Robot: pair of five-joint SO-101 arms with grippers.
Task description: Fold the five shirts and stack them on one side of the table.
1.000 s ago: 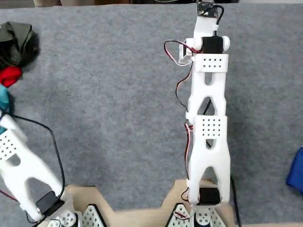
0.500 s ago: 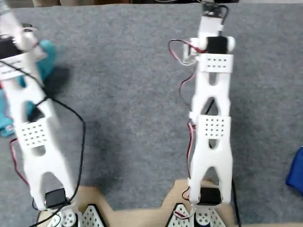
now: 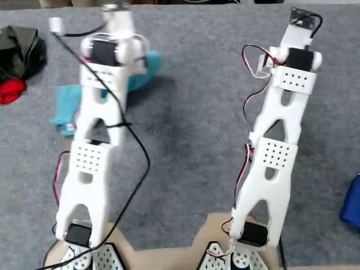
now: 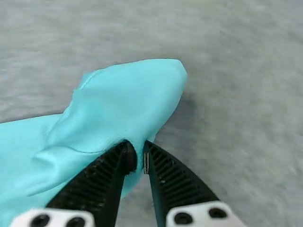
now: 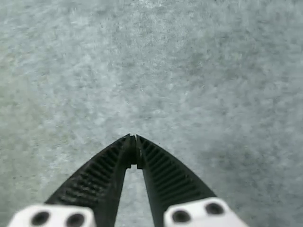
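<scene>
Turquoise soft-cloth shirt [image 4: 123, 104]: your left claw [image 4: 139, 153] has its ribbed black jaws clamped on a puckered fold of it, and the rest trails in loose creases over the far left part of the fuzzy grey felt bench [image 3: 185, 129]. Your right claw [image 5: 133, 149] is closed on nothing, tips touching above bare felt. A crumpled dark green garment [image 3: 19, 48] and a bunched red garment [image 3: 11, 90] lie at the left edge.

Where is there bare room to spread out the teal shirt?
The widest bare stretch of grey mat lies between the left arm and right arm. Another lies between the right arm and the blue cloth. Far left is crowded: dark green shirt, red shirt, teal shirt.
</scene>
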